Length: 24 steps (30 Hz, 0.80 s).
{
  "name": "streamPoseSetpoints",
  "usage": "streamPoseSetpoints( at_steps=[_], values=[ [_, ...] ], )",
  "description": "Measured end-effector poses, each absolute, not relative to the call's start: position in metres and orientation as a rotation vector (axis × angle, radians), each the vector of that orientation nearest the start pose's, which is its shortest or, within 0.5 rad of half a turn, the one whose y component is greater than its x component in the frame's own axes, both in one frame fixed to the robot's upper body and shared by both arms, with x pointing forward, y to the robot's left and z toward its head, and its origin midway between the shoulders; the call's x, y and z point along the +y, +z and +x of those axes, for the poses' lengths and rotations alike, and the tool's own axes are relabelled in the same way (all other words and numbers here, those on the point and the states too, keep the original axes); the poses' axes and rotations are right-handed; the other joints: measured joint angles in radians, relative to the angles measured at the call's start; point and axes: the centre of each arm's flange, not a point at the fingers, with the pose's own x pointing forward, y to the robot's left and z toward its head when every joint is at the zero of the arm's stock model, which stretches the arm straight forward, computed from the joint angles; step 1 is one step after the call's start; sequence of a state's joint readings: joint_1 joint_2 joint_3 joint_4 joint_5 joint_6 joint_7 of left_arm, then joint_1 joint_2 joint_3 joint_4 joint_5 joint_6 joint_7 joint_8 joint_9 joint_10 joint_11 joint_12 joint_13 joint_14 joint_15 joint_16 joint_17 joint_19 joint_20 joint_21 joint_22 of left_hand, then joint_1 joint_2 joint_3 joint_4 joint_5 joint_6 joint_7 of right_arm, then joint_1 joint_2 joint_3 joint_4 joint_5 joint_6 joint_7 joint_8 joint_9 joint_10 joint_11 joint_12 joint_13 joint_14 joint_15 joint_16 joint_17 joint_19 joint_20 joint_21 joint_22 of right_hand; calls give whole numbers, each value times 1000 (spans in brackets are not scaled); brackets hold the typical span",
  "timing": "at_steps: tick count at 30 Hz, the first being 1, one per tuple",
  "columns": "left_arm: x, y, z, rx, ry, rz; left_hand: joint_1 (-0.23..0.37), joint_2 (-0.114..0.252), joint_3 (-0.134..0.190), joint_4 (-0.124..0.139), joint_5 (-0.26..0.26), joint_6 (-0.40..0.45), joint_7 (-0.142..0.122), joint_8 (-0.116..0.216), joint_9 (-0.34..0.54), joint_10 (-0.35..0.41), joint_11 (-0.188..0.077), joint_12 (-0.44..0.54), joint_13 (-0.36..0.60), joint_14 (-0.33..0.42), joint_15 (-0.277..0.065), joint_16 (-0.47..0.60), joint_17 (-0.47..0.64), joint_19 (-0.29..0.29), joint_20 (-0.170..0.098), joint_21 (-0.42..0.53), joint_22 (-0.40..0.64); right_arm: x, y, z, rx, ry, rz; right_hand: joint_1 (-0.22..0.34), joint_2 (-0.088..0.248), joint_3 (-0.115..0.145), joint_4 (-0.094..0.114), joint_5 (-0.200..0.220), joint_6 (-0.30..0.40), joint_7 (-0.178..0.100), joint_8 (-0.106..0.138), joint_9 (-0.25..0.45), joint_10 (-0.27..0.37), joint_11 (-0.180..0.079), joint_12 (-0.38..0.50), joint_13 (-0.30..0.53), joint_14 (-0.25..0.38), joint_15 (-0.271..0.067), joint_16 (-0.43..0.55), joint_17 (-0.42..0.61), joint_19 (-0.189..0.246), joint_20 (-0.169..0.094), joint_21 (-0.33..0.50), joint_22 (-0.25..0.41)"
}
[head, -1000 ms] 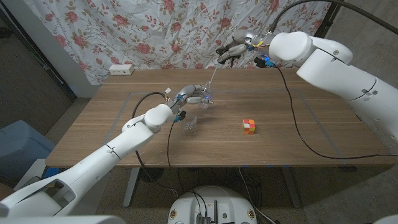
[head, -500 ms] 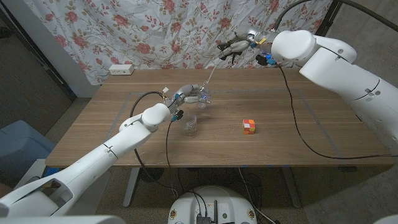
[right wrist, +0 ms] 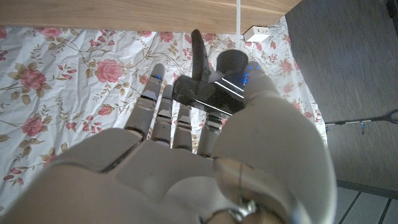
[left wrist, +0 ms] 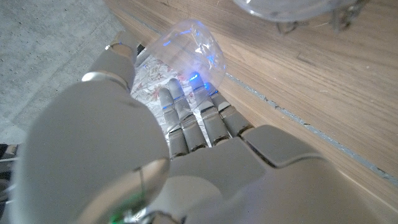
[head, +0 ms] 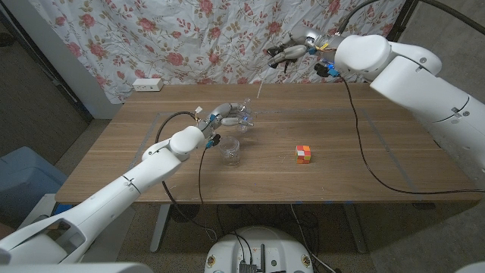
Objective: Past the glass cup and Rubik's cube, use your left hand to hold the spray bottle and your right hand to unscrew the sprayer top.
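**Sprayer top lifted free, bottle held above the table**

The unscrewing looks done. The right hand point(head: 289, 53) is raised above the far edge of the table point(head: 364, 163), fingers clamped on the dark sprayer top point(right wrist: 219, 78), whose thin dip tube point(head: 260, 85) hangs clear. The left hand point(head: 227, 115) grips the clear spray bottle point(head: 245, 117) above mid-table, toward the far side, fingers wrapped around its body. Next, I'd judge, the top needs carrying aside and setting down, taking care that the dangling tube doesn't catch the bottle's neck.

The glass cup point(head: 232, 152) stands just in front of the left hand, towards the near edge; the Rubik's cube point(head: 304, 153) sits well apart to its right. The table is plain wood. A floral curtain point(head: 189, 38) hangs behind, with a white power strip point(head: 148, 84) at the far left corner
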State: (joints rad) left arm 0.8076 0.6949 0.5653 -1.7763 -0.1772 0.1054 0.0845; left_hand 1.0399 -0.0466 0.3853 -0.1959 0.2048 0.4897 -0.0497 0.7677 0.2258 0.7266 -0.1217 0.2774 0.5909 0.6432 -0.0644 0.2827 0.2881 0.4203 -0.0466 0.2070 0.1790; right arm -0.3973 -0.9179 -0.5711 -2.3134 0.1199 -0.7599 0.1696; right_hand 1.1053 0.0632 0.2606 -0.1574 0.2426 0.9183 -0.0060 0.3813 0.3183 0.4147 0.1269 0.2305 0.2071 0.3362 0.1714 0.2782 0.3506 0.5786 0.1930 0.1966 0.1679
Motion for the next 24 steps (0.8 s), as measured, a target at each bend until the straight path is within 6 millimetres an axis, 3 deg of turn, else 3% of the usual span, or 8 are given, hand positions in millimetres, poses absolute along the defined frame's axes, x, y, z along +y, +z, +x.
streamPoseSetpoints(
  at_steps=[11, 24],
  values=[
    [189, 16, 594, -602, -254, 637, 0, 0, 0, 0, 0, 0, 0, 0, 0, 0, 0, -1, 0, 0, 0, -6, -5, 0, 0, 0, 0, -166, 217, 458, -642, 163, -1068, 0, 0, 0, 0, 2, 0, 0, -1, 0, 5, -6, -6, 0, -4, -4, 0, 0, 6, -6, 0, 0],
    [206, 17, 598, -617, -217, 622, 0, 0, 0, 0, 0, 0, 0, 0, 0, -3, -3, -1, -1, -13, 5, -13, -5, -4, 4, 0, 0, -174, 213, 475, -585, 138, -1063, -5, 6, 0, 0, 2, 0, 0, -7, 3, 5, -6, -6, 0, -4, -4, 0, 0, 0, -11, -5, 0]
  ],
)
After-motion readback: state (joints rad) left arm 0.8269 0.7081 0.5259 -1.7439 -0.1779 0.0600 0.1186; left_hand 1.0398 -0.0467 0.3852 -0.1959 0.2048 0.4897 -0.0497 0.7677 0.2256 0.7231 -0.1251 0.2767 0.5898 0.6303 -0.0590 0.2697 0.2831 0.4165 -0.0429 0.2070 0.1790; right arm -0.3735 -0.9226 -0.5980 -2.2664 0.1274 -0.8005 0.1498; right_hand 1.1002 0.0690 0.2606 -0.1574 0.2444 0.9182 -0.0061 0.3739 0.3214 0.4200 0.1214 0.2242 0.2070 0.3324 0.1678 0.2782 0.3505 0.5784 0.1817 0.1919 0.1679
